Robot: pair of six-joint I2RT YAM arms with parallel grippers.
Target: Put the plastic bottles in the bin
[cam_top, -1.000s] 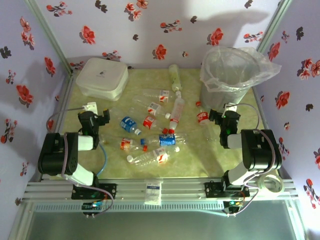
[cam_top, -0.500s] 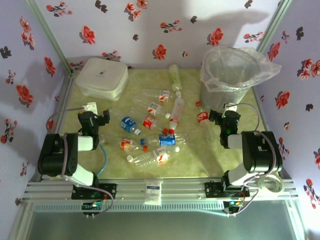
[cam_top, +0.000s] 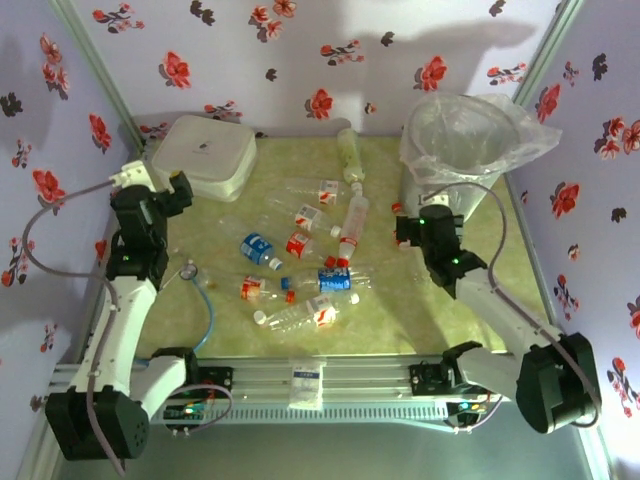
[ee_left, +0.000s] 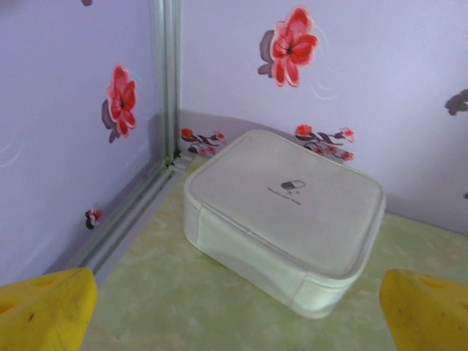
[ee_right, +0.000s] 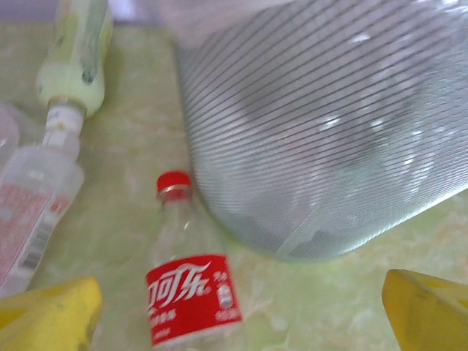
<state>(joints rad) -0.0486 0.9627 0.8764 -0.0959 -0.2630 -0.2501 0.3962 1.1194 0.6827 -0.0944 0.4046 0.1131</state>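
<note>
Plastic bottle point(ee_right: 189, 292), red cap, beside the bin point(ee_right: 329, 131)
Right hand point(ee_right: 238, 318) wide open over it, I'd centre on the label before squeezing.

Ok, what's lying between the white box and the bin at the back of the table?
The pale green bottle lies there, clear of both the white box and the bin; the top view shows it.
</note>
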